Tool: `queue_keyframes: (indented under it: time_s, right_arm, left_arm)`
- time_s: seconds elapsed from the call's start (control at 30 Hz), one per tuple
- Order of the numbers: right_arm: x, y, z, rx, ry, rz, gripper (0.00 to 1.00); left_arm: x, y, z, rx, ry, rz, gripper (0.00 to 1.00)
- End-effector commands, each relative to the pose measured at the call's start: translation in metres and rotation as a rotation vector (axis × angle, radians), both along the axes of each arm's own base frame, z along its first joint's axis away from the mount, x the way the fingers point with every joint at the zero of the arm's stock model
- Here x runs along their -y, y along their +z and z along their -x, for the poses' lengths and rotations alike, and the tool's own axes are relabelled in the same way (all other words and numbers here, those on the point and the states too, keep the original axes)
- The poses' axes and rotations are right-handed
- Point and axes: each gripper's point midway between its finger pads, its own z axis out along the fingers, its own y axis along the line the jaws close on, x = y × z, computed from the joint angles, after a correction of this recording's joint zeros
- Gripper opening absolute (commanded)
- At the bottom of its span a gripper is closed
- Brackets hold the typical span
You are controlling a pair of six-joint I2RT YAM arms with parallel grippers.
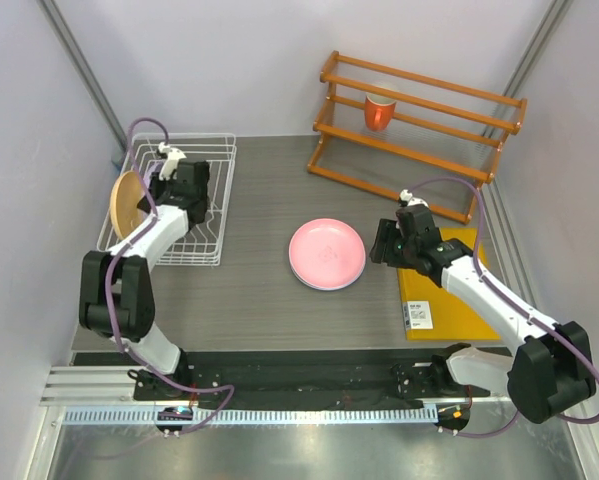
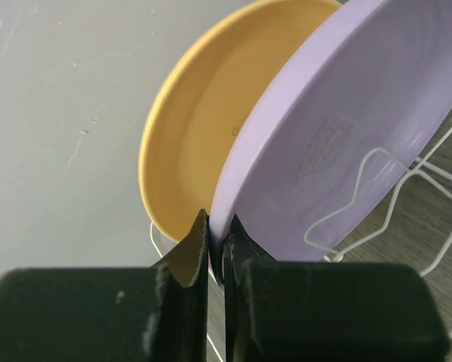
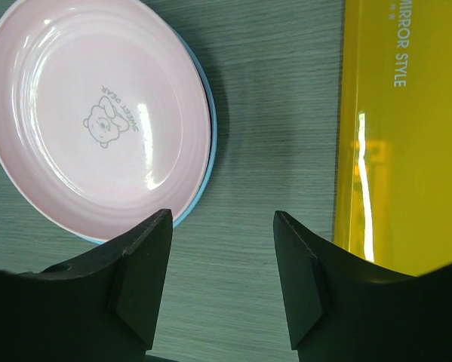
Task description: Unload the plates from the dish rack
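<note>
Plates half unloaded, seen from overhead and from both wrist cameras. Two of the four are out: a pink plate lies face up at the middle of the bench. It is stacked on a light blue plate, which shows only as a thin edge beneath it.

Two are not yet out. A lilac plate and an orange-yellow plate stand on edge, side by side, in the white wire dish rack at the bench's left rear.

Left claw is closed on the lilac plate's rim, pinching it between both fingers. Right claw hangs open and empty just right of the stacked pair, beside a yellow board.

Printed at the pink plate's centre is a small bear face with the words "SWEET BEAR". Along the yellow board runs "MIRROR STYLE". A small label on the board's near corner cannot be read.
</note>
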Motion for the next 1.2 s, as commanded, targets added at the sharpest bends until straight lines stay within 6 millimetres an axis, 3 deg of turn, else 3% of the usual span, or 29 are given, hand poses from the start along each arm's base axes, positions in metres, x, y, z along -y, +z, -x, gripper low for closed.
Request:
queue_keyframes:
  time_s: [0.0, 0.2, 0.43, 0.67, 0.73, 0.8, 0.83, 0.97, 1.0, 1.03, 1.1, 1.13, 1.17]
  right_arm:
    - [0.007, 0.007, 0.002, 0.034, -0.02, 0.008, 0.62]
    - [0.008, 0.012, 0.004, 0.042, -0.017, 0.008, 0.62]
    - [0.006, 0.027, 0.003, 0.07, -0.01, -0.007, 0.62]
    - [-0.002, 0.066, 0.006, 0.149, 0.034, -0.071, 0.64]
    - [-0.009, 0.079, 0.007, 0.171, 0.06, -0.105, 0.66]
    - [-0.022, 0.098, 0.006, 0.199, 0.108, -0.165, 0.67]
    - [-0.027, 0.102, 0.004, 0.199, 0.121, -0.184, 0.67]
    - [-0.055, 0.137, 0.0, 0.246, 0.202, -0.329, 0.68]
    - [-0.061, 0.147, -0.003, 0.278, 0.211, -0.357, 0.69]
    - [-0.065, 0.151, -0.004, 0.278, 0.21, -0.387, 0.69]
    - [-0.073, 0.161, -0.006, 0.307, 0.228, -0.421, 0.7]
    - [-0.074, 0.163, -0.008, 0.314, 0.226, -0.43, 0.7]
    - [-0.077, 0.164, -0.009, 0.314, 0.224, -0.445, 0.71]
  left_arm:
    - [0.01, 0.02, -0.009, 0.098, 0.061, -0.06, 0.0]
    - [0.009, 0.045, -0.002, 0.13, 0.085, -0.088, 0.0]
    - [0.004, 0.113, 0.011, 0.221, 0.099, -0.109, 0.0]
    - [0.007, 0.166, 0.037, 0.254, 0.035, -0.079, 0.0]
    - [0.036, 0.161, 0.028, 0.296, -0.125, 0.108, 0.0]
    - [0.059, 0.163, 0.038, 0.297, -0.245, 0.301, 0.0]
    - [0.093, 0.155, 0.033, 0.314, -0.368, 0.489, 0.0]
    - [0.161, 0.127, 0.051, 0.293, -0.554, 0.859, 0.0]
    - [0.173, 0.128, 0.059, 0.31, -0.592, 0.923, 0.0]
    - [0.19, 0.11, 0.067, 0.273, -0.6, 1.023, 0.0]
    - [0.208, 0.113, 0.075, 0.305, -0.662, 1.104, 0.0]
    - [0.214, 0.1, 0.08, 0.282, -0.659, 1.138, 0.0]
    - [0.226, 0.101, 0.083, 0.285, -0.687, 1.198, 0.0]
